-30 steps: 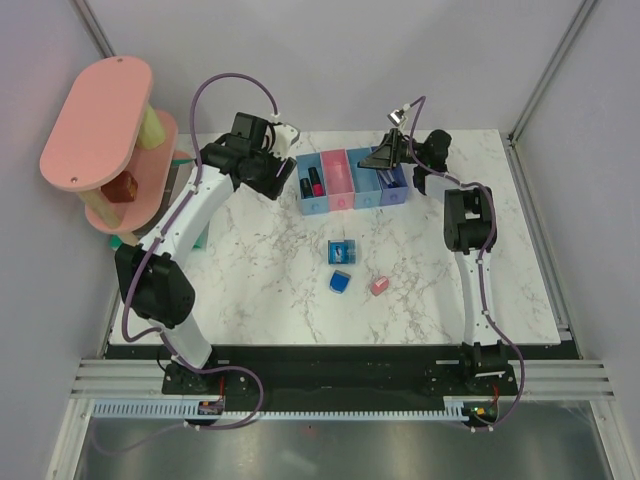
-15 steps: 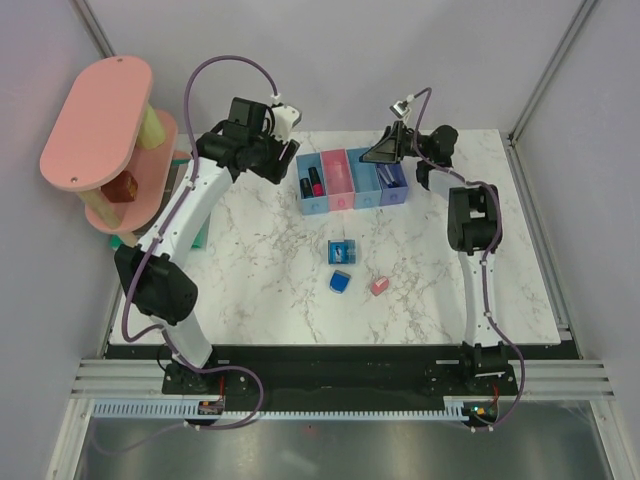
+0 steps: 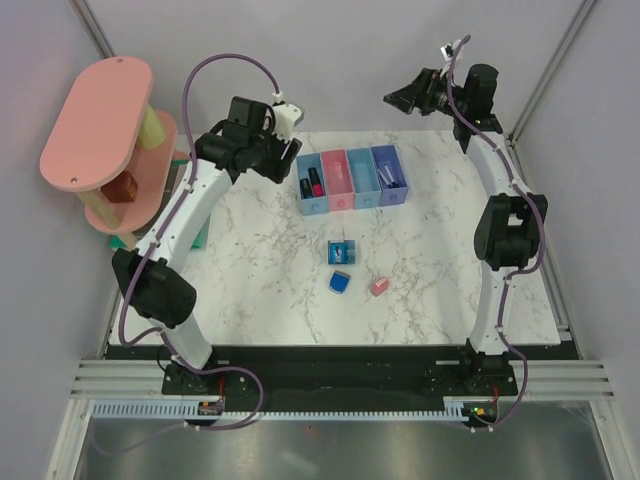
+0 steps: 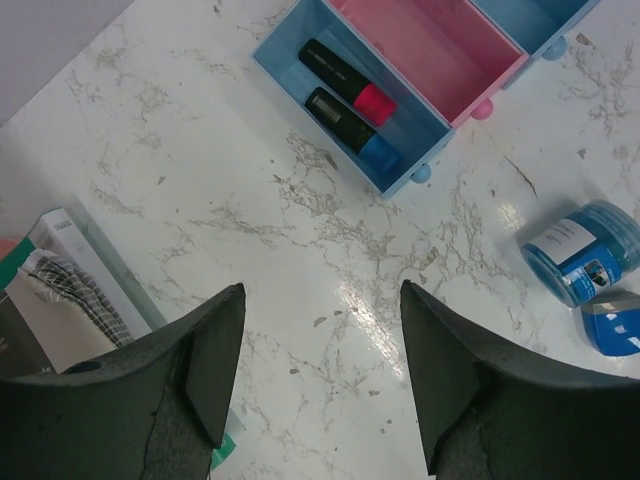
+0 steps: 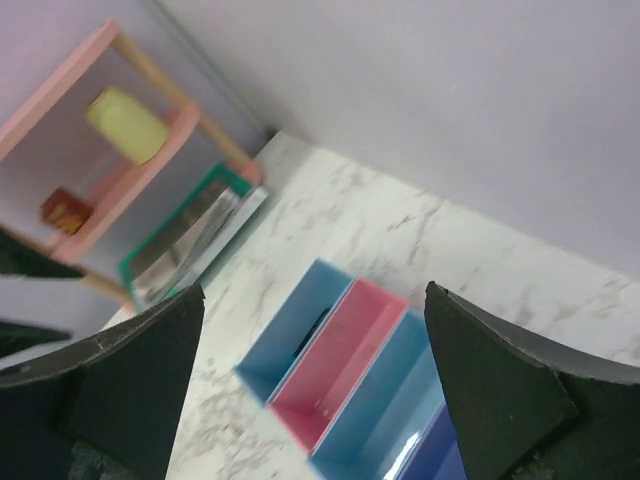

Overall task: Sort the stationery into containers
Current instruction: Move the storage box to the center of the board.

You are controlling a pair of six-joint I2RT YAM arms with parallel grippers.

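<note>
Right wrist: R gripper (image 5: 315,290) spread wide, empty, above bins (image 5: 340,365); L gripper (image 4: 320,290) part-open, empty.

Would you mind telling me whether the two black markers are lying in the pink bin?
No, the pink-capped marker and the blue-capped marker lie side by side in the light blue bin next to the pink bin.

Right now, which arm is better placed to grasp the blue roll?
Probably left: the left gripper, open, is over the table, blue roll in its wrist view; the right gripper is raised behind the bins.
</note>
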